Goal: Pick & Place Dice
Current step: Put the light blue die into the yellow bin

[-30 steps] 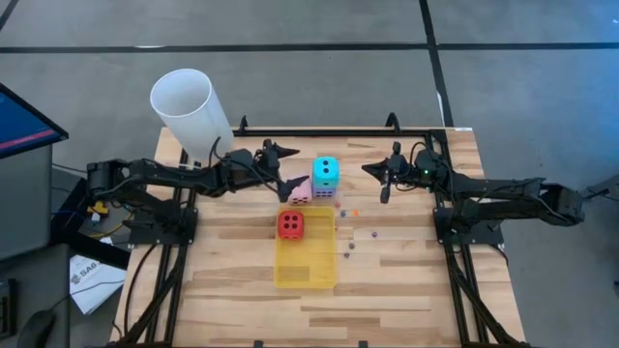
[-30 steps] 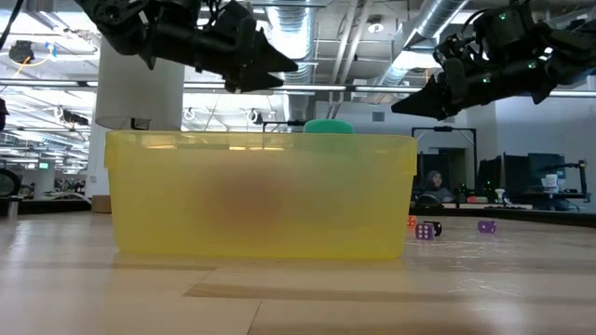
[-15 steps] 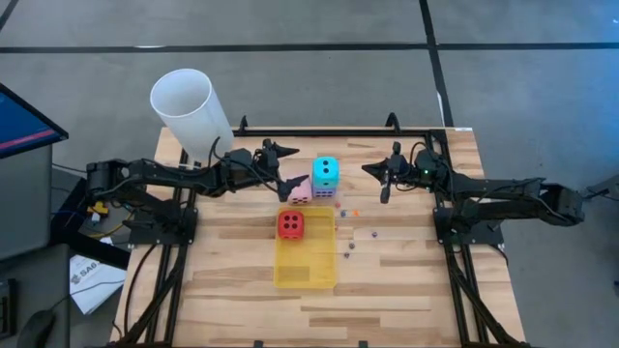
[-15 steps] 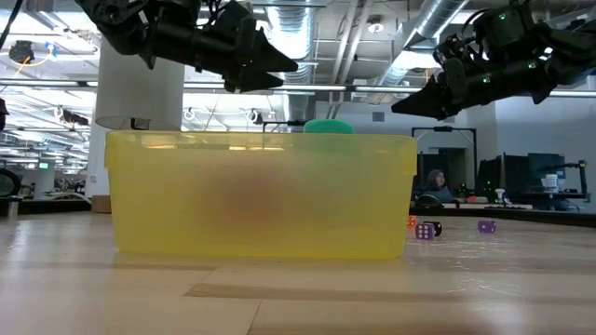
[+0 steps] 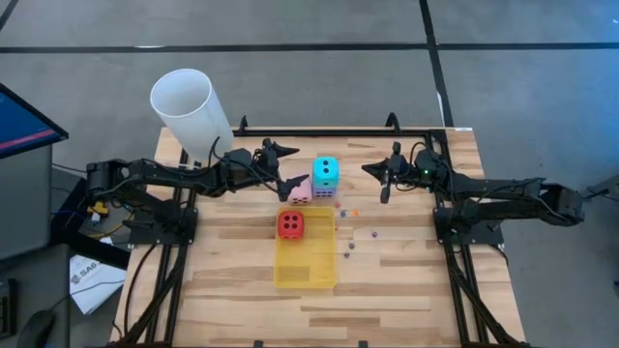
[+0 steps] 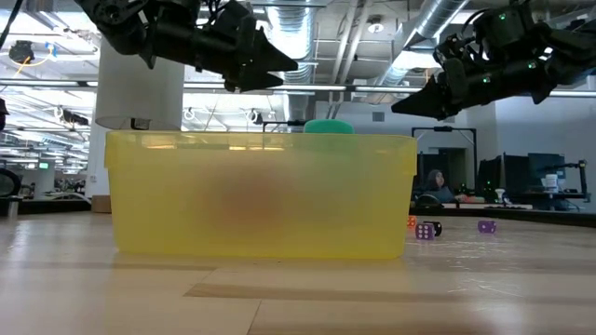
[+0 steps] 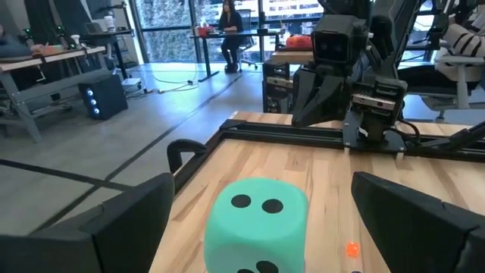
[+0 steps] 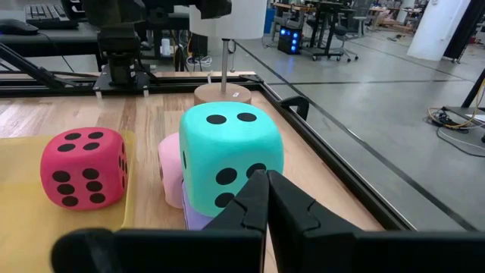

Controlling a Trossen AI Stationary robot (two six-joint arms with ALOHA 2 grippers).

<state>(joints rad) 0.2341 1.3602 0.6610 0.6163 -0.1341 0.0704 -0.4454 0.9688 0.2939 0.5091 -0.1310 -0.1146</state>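
The left claw (image 5: 288,166) hangs above the worktop (image 5: 406,280) near its far edge, a little left of the middle, and its two fingers (image 7: 125,220) stand wide apart with nothing between them. In the left wrist view the cyan die (image 7: 254,226) lies straight in front of this released claw, but no finger touches it.

The right claw (image 5: 385,186) hangs over the far right part of the worktop, to the right of the dice. Its fingers (image 8: 258,199) are clenched together and hold nothing. The tips point toward the cyan die and stay apart from it.

The cyan die (image 5: 326,172) sits near the middle of the far edge and lies on top of the purple die (image 8: 198,220), of which only a small part is visible under it. The pink die (image 5: 301,193) stands just beside them on the left side and touches the cyan die. The red die (image 5: 290,224) lies on the far left corner of the yellow tray (image 5: 309,266), close to the pink die. The tray lies flat at the middle of the worktop and reaches toward the near edge.

Several tiny coloured pieces (image 5: 355,230) are scattered on the bare wood to the right of the tray. In the low view four of them (image 6: 426,230) are visible beside the tray wall.

A white cylinder (image 5: 190,111) stands at the far left corner of the worktop.
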